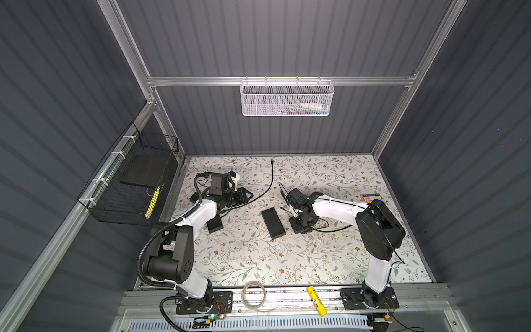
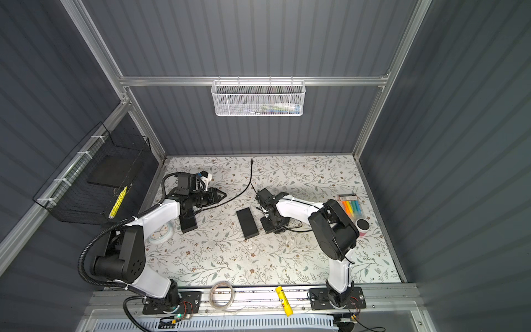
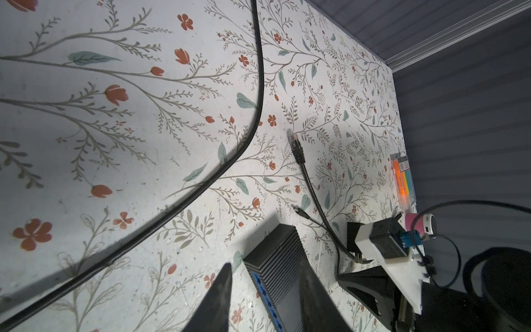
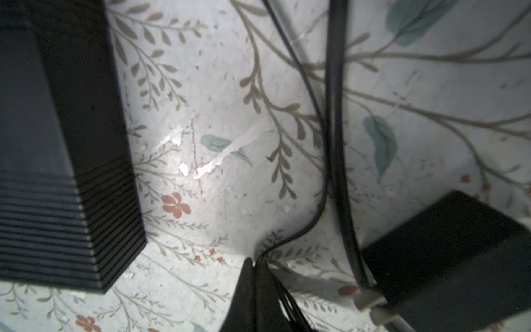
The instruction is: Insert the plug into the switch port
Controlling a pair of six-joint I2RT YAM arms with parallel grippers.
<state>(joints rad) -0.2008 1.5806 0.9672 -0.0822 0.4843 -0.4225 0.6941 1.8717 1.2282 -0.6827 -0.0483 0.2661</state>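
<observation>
The black switch lies flat mid-table, and its row of blue ports shows in the left wrist view. The plug is a clear-tipped network plug on a black cable that runs down past my right gripper. That gripper points down just right of the switch, shut on a thinner cable with a small black plug. My left gripper hovers open and empty at the back left, facing the switch.
A thick black cable curves from the back toward my left gripper. A black adapter sits beside my right gripper. Another black block lies under my left arm. A marker pack and a pink cylinder stand at the right.
</observation>
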